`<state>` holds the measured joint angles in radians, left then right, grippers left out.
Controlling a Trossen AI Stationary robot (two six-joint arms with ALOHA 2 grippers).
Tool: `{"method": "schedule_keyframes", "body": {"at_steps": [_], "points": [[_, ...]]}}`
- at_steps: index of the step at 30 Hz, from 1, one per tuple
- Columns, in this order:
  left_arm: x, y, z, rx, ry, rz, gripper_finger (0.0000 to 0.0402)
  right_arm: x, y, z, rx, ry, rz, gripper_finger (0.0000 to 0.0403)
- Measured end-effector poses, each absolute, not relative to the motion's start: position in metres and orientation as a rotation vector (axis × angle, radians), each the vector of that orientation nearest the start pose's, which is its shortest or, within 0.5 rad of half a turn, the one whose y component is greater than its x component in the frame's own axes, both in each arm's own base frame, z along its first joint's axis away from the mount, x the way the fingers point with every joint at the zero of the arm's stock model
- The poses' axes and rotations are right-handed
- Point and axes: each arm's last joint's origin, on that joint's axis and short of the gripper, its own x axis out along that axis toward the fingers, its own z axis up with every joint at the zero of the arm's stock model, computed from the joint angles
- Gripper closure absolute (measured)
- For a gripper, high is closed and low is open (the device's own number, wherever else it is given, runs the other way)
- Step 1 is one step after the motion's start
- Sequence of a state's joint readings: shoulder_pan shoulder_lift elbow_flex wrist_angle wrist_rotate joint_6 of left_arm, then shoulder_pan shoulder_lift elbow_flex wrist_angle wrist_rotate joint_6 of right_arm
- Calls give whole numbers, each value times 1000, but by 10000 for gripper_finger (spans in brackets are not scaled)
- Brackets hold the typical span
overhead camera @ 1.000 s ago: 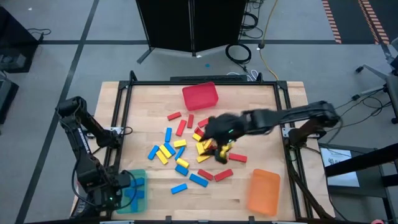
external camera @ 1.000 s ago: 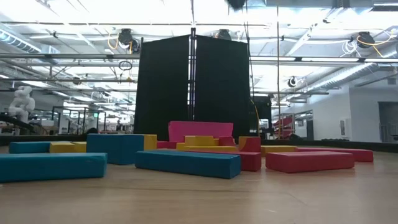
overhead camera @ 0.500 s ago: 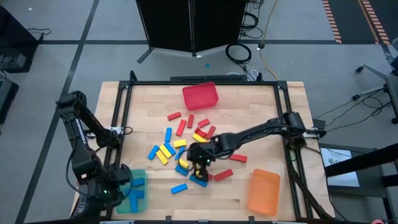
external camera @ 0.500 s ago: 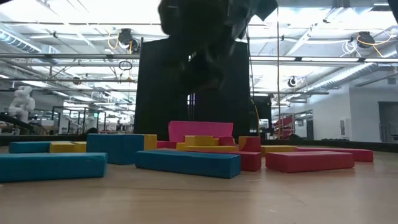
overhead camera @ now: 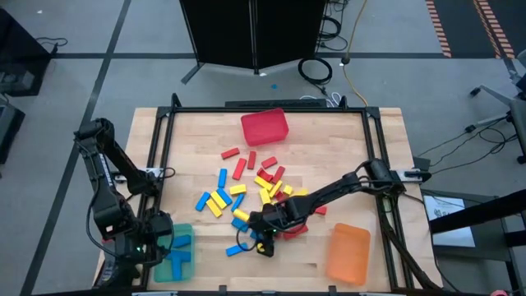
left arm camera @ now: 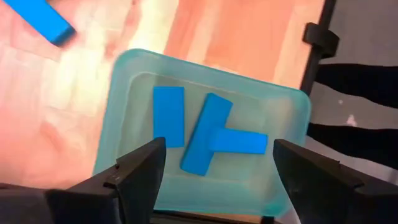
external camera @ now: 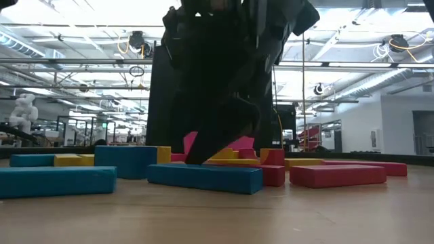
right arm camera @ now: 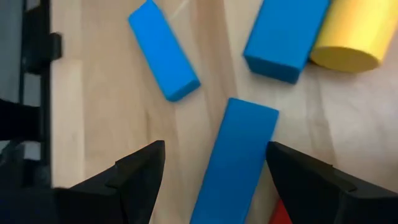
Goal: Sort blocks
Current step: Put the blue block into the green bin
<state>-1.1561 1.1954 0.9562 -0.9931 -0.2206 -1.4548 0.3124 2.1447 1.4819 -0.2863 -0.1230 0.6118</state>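
Right gripper (overhead camera: 261,240) is low over the near-centre of the surface (overhead camera: 345,140), at the near edge of the scattered blocks (overhead camera: 238,185). In the right wrist view its fingers (right arm camera: 140,177) stand apart on either side of one blue block (right arm camera: 239,155) lying flat on the wood; no contact with it can be made out. Two more blue blocks and a yellow one lie just beyond it. In the low view the arm hangs dark over the blue block (external camera: 205,177) in the middle of the picture.

Left gripper (overhead camera: 156,247) hangs above the teal bin (overhead camera: 187,261) at the near-left corner. Left wrist view: fingers (left arm camera: 140,171) wide apart, nothing between them. Three blue blocks (left arm camera: 205,134) lie in the bin (left arm camera: 124,87), two of them overlapping.

Remaining red, yellow and blue blocks are spread mid-surface. Red bin (overhead camera: 265,127) sits at the far side, orange bin (overhead camera: 348,253) at the near right.
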Motion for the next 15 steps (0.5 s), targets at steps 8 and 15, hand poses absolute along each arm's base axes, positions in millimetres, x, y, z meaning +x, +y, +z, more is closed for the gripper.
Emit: {"method": "schedule_keyframes", "body": {"at_steps": [8,15], "points": [[90,-187,259,-449,1225,50,100,429,144,124,458,1052,4,124],[89,-185,258,-433,1224,65,100,423,143,117,382,1115,-16,136]]}}
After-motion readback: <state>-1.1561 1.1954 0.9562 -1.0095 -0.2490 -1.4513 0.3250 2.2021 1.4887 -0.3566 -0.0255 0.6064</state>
